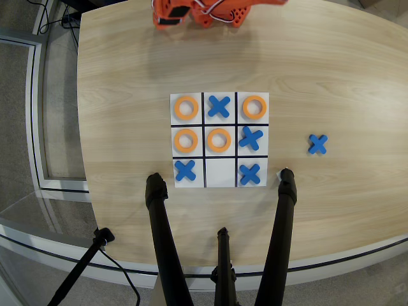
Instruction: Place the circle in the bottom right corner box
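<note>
step: none begun, arm [204,13] parked at 12 o'clock | end effector: cannot tell | bottom right corner box [250,172] holds blue X | next: needs blue X

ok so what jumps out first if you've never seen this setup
The white tic-tac-toe board in the middle of the wooden table grabs the eye, nearly full with four orange rings and four blue crosses. A fifth blue cross lies alone on the wood to its right. The orange robot arm sits at the top edge, and black tripod legs cut in from below.
</note>
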